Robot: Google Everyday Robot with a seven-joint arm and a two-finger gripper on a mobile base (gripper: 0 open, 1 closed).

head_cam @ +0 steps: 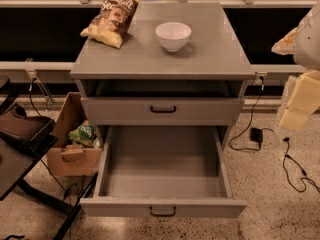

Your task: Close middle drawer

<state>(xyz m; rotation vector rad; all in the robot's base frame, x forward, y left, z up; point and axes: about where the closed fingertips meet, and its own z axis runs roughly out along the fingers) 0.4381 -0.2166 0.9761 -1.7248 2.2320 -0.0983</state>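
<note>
Speckled stone floor [270, 194] spreads under a grey cabinet [239, 92]. Its tabletop [215, 49] carries a chip bag [111, 20] at the back left and a white bowl [173, 35] near the middle. My hand [299, 101] shows as a pale blur at the right edge, beside the cabinet and apart from it. It is open and has hold of nothing. The middle drawer [162, 159] is pulled far out toward me, with a black bar handle [162, 212] at the centre of its front. The drawer above [205, 111] stands only slightly out. A cardboard box [70, 159] sits on the floor left of the cabinet.
</note>
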